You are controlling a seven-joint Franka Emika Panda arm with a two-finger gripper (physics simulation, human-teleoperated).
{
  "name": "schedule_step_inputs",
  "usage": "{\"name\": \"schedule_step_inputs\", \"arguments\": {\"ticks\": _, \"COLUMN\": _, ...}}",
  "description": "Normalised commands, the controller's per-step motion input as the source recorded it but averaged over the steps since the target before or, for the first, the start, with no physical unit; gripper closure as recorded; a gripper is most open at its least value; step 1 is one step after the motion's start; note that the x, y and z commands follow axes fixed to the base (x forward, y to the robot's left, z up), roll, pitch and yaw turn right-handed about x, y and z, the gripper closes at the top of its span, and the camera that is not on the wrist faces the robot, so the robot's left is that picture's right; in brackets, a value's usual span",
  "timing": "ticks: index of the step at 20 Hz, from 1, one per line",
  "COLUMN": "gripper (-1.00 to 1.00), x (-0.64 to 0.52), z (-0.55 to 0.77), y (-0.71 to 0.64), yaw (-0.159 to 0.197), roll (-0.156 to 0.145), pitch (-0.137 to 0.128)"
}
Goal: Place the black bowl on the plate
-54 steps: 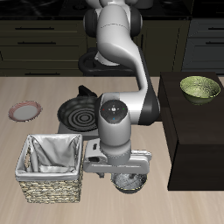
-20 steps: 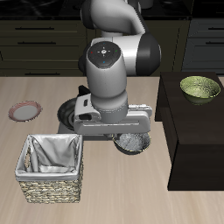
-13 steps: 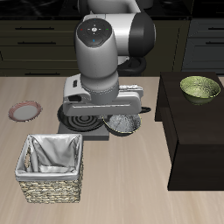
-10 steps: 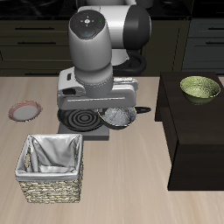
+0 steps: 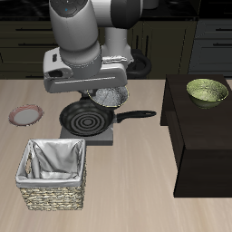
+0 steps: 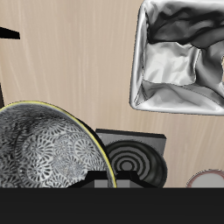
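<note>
Above the frying pan (image 5: 84,118) the end effector (image 5: 107,93) is clamped on the black bowl (image 5: 109,98), holding it by its rim clear of the table (image 5: 145,186). Away beside the pan, near the table's edge, lies the plate (image 5: 25,115). No writing shows.

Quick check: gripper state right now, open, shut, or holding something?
Gripper: shut on the black bowl, carried in the air above the frying pan, not yet at the plate.

black bowl (image 6: 39,149) close up, frying pan (image 6: 136,164), lined basket (image 6: 184,57), plate (image 6: 208,179) edge
</note>
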Motion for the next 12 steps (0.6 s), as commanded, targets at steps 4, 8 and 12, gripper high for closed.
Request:
{"name": "schedule_step_inputs", "arguments": {"ticks": 4, "gripper": 1.00, "x": -0.31, "z": 0.09, "y": -0.24, "yaw": -0.007, "roll": -0.027, "pitch": -0.010}}
{"name": "schedule_step_inputs", "arguments": {"ticks": 8, "gripper": 1.00, "x": -0.30, "z": 0.16, "y": -0.38, "yaw": 0.014, "roll": -0.033, "pitch": -0.044}}
{"name": "schedule_step_inputs", "arguments": {"ticks": 12, "gripper": 1.00, "x": -0.31, "z": 0.13, "y": -0.30, "yaw": 0.025, "roll": -0.001, "pitch": -0.064}}
